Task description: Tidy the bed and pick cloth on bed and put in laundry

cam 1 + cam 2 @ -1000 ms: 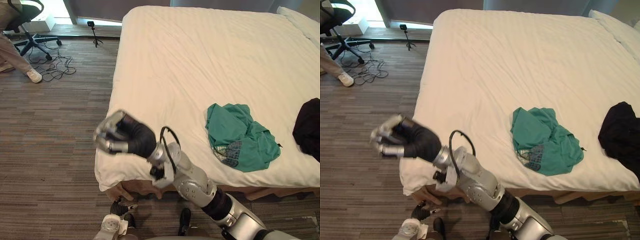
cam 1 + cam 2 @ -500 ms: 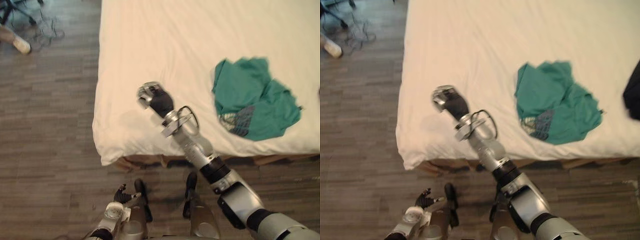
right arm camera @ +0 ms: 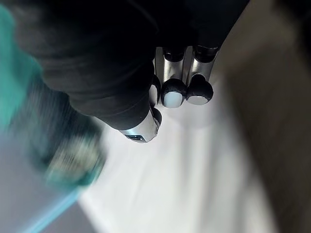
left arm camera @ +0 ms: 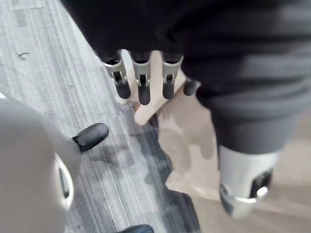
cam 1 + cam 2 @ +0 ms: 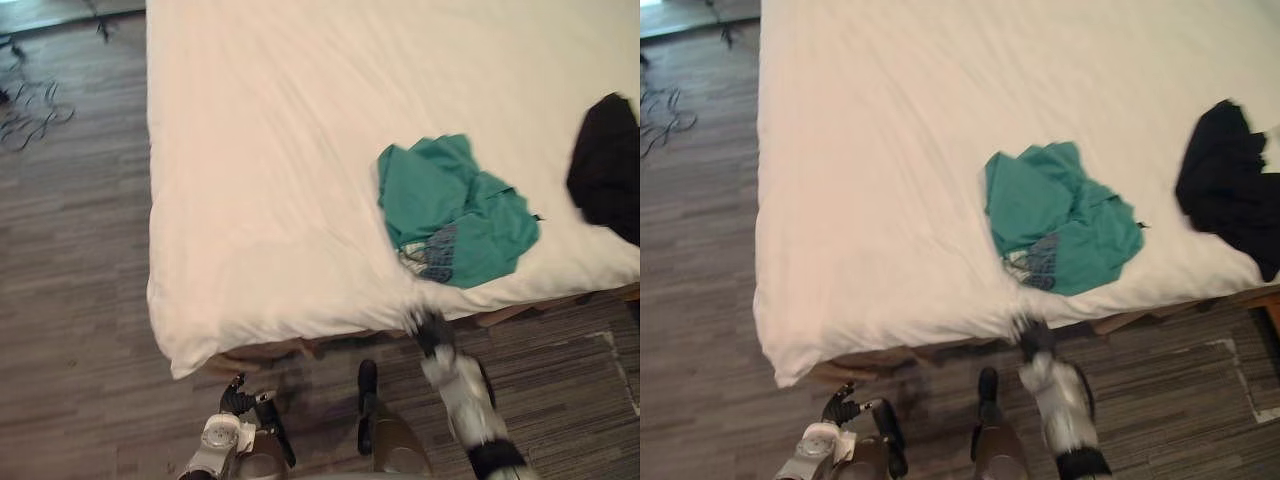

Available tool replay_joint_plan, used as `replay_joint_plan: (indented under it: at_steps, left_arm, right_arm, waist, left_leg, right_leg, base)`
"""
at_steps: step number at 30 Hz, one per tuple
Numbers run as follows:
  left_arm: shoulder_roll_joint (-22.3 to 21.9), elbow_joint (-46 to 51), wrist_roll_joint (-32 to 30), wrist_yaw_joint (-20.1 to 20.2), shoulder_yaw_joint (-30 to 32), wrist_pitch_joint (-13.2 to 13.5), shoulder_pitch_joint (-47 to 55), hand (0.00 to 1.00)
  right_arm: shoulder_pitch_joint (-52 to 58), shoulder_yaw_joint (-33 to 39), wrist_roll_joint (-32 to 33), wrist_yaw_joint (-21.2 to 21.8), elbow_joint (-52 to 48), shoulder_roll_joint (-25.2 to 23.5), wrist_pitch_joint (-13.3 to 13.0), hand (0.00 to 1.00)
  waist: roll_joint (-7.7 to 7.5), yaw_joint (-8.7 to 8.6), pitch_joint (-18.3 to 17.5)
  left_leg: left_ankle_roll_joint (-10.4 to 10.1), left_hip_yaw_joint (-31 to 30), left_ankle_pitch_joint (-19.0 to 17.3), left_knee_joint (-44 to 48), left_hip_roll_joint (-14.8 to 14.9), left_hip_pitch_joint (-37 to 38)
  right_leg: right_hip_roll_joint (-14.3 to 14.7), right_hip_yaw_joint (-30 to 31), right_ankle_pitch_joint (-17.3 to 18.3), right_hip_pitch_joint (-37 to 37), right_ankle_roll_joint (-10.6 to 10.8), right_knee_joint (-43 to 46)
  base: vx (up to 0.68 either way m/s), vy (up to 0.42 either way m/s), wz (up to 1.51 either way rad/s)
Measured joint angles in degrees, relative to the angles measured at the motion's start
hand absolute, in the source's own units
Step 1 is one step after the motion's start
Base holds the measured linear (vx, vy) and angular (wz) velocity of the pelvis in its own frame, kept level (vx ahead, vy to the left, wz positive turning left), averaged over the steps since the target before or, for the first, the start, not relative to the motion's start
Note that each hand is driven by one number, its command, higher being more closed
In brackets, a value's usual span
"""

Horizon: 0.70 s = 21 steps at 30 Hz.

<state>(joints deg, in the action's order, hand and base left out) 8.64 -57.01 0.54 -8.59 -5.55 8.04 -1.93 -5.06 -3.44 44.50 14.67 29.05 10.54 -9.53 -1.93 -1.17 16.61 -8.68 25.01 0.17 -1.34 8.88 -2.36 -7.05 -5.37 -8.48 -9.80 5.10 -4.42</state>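
A crumpled green cloth [image 5: 450,210] lies on the white bed [image 5: 270,180] near its front edge. A black cloth [image 5: 605,165] lies further right on the sheet. My right hand [image 5: 426,327] is low at the bed's front edge, just below the green cloth. In the right wrist view its fingers [image 3: 173,92] are curled, with nothing between them; white sheet and a blur of the green cloth [image 3: 19,97] lie past them. My left hand [image 5: 236,399] hangs low over the floor by the bed's near left corner, fingers [image 4: 141,82] relaxed and holding nothing.
Grey striped carpet [image 5: 70,300] runs along the left and front of the bed. A tangle of cables [image 5: 25,110] lies on the floor at the far left. The bed's wooden base [image 5: 260,355] shows under the sheet's front edge.
The camera has tilted down and shifted. My right arm has dropped from over the bed's front left part to the front edge below the green cloth.
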Motion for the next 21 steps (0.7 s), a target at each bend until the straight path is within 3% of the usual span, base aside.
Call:
replay_joint_plan:
  at_steps: [1, 2, 6, 8, 9, 11, 12, 13, 14, 15, 16, 17, 18, 19, 20, 21]
  left_arm:
    - [-0.1, -0.14, -0.94, 0.01, 0.14, 0.0, 0.62, 0.0]
    - [-0.33, -0.64, -1.66, 0.02, 0.2, 0.0, 0.69, 0.0]
    - [-1.4, -1.14, -2.8, 0.22, 4.52, -0.88, 3.85, 0.0]
    - [-1.87, -2.36, -3.24, 0.22, 7.97, -1.32, 5.25, 0.0]
    - [-1.78, -2.68, -3.31, -0.02, 9.88, -1.65, 5.78, 0.0]
    - [-1.72, -3.34, -2.47, -0.57, 12.19, -2.61, 6.57, 0.0]
    - [-2.27, -3.56, -2.36, -1.48, 13.39, -3.93, 6.54, 0.0]
    - [-3.02, -4.77, -1.98, -2.14, 14.56, -5.34, 6.25, 0.0]
    - [-3.19, -5.22, -2.01, -2.47, 14.31, -5.71, 6.31, 0.0]
    - [-3.13, -5.21, -2.35, -2.65, 12.07, -5.48, 6.05, 0.0]
    - [-2.57, -4.66, -2.39, -2.67, 11.57, -5.48, 5.87, 0.0]
    - [-2.18, -4.3, -2.1, -2.81, 11.62, -6.2, 5.57, 0.0]
    - [-2.27, -4.44, -2.06, -3.44, 11.63, -7.2, 5.41, 0.0]
    - [-2.35, -4.58, -2.64, -3.93, 11.62, -8.29, 5.43, 0.0]
    - [-2.39, -4.53, -3.51, -5.03, 10.98, -8.76, 5.4, 0.0]
    - [-2.21, -4.52, -3.82, -5.27, 10.59, -8.84, 5.4, 0.0]
  right_arm:
    - [4.72, 2.21, -1.89, -1.0, 3.61, -0.33, 0.69, 1.0]
    - [9.22, 4.55, -3.43, -2.56, 8.37, -0.59, 1.47, 0.0]
    - [21.84, 11.16, -8.47, -4.76, 18.03, -1.0, 2.63, 0.0]
    - [26.71, 14.54, -13.57, -4.86, 22.52, -1.51, 2.52, 0.0]
    - [27.47, 15.59, -16.56, -4.97, 25.7, -1.96, 2.34, 0.0]
    - [27.61, 17.36, -20.66, -4.92, 28.66, -1.91, 1.58, 0.0]
    - [27.71, 18.83, -23.75, -5.23, 29.29, -1.08, 1.52, 0.0]
    - [27.47, 18.98, -24.63, -5.82, 28.64, -0.34, 0.83, 0.0]
    - [27.14, 19.0, -24.41, -6.05, 27.85, 0.11, 0.29, 0.0]
    - [25.21, 18.85, -24.05, -6.34, 26.92, -0.85, -0.97, 0.0]
    - [24.11, 18.77, -23.7, -6.46, 25.82, -2.5, -1.47, 0.0]
    - [23.18, 18.53, -23.49, -6.52, 23.91, -4.68, -2.1, 0.0]
    - [22.18, 18.18, -23.6, -6.53, 22.8, -5.99, -2.89, 0.0]
    - [20.34, 16.63, -24.14, -6.74, 22.21, -6.87, -3.42, 0.0]
    - [19.78, 16.13, -24.67, -7.02, 21.37, -7.77, -4.26, 0.0]
    - [19.59, 16.11, -24.69, -7.36, 21.3, -8.09, -5.06, 0.0]
  waist:
    - [-0.59, -0.3, -1.23]
    - [-0.86, -0.68, -1.94]
    - [-1.07, -2.58, -5.42]
    - [-1.25, -3.04, -7.99]
    - [-2.22, -2.89, -8.9]
    - [-2.53, -2.55, -9.65]
    - [-2.23, -2.53, -10.11]
    - [-0.1, -2.37, -11.34]
    - [0.62, -2.39, -11.77]
    - [0.82, -2.65, -11.87]
    - [0.05, -2.4, -11.63]
    - [-0.85, -1.65, -11.26]
    - [0.19, -1.43, -10.75]
    - [0.84, -1.44, -10.62]
    - [1.15, -1.44, -10.69]
    - [0.98, -1.3, -10.73]
  left_leg:
    - [-0.18, 1.11, -0.53, 0.0, 0.03, 1.0]
    - [-0.38, 1.98, -1.08, -0.01, 0.07, 2.14]
    - [-1.51, 7.62, -2.7, -0.59, 0.59, 6.6]
    - [-1.91, 9.98, -5.17, 1.99, 1.5, 8.88]
    - [-0.7, 7.35, -7.18, 6.79, 2.67, 8.95]
    - [1.58, 0.64, -11.35, 15.94, 4.42, 6.79]
    - [1.53, -5.74, -14.95, 20.67, 4.93, 5.96]
    - [-0.23, -10.31, -19.0, 22.3, 5.72, 6.43]
    - [-0.93, -10.76, -20.99, 21.95, 5.77, 6.74]
    - [-1.83, -7.53, -24.52, 20.75, 5.46, 7.36]
    - [-1.89, -4.92, -25.28, 20.7, 4.99, 7.54]
    - [-1.4, -1.0, -25.13, 20.55, 4.77, 8.67]
    - [-0.73, 2.0, -24.42, 19.84, 5.66, 9.77]
    - [-0.82, 5.33, -23.73, 19.05, 6.86, 11.36]
    - [-1.03, 8.03, -22.67, 17.43, 7.26, 13.08]
    - [-1.11, 9.02, -22.03, 16.41, 6.77, 14.2]
  right_leg:
    - [0.13, 0.91, 0.2, 0.37, 0.15, 0.0]
    - [0.25, 1.62, 0.52, 0.98, 0.22, 0.0]
    - [1.74, 6.2, 1.17, 1.95, 0.01, 0.11]
    - [3.4, 10.59, 1.85, 2.09, -0.49, 0.56]
    - [4.49, 13.83, 1.91, 1.88, -0.62, 1.31]
    - [5.91, 18.34, 1.92, 1.89, -0.68, 2.33]
    - [7.18, 21.42, 1.67, 1.76, -0.59, 2.27]
    - [9.48, 25.13, 0.42, 0.92, -0.74, 1.31]
    - [10.4, 26.84, -0.49, 0.02, -0.55, 0.86]
    - [11.67, 29.1, -2.3, -2.38, -0.21, 0.57]
    - [11.19, 28.85, -2.68, -3.33, -0.71, 0.17]
    - [9.92, 23.39, 0.45, -4.17, -4.87, -0.14]
    - [9.53, 17.94, 3.42, -4.84, -5.86, 0.66]
    - [9.24, 8.47, 3.32, -6.66, -4.32, 7.08]
    - [8.07, -0.97, 5.93, -7.81, -5.86, 19.89]
    - [6.7, -4.31, 9.11, -7.4, -5.58, 27.19]
  base:
    - [0.09, 0.014, -0.44]
    - [0.07, 0.01, -0.39]
    - [0.1, 0.013, -0.75]
    - [0.09, -0.009, -1.13]
    - [0.08, -0.06, -1.27]
    - [0.04, -0.064, -1.39]
    - [-0.06, 0.1, -1.93]
    - [-0.1, 0.159, -1.84]
    - [-0.21, 0.256, -1.85]
    - [-0.21, 0.17, -1.34]
    - [-0.29, 0.169, -1.59]
    - [-0.21, 0.081, -1.4]
    - [-0.2, 0.068, -1.58]
    - [-0.06, 0.026, -1.44]
    - [-0.01, -0.014, -1.15]
    - [0.05, -0.054, -1.03]
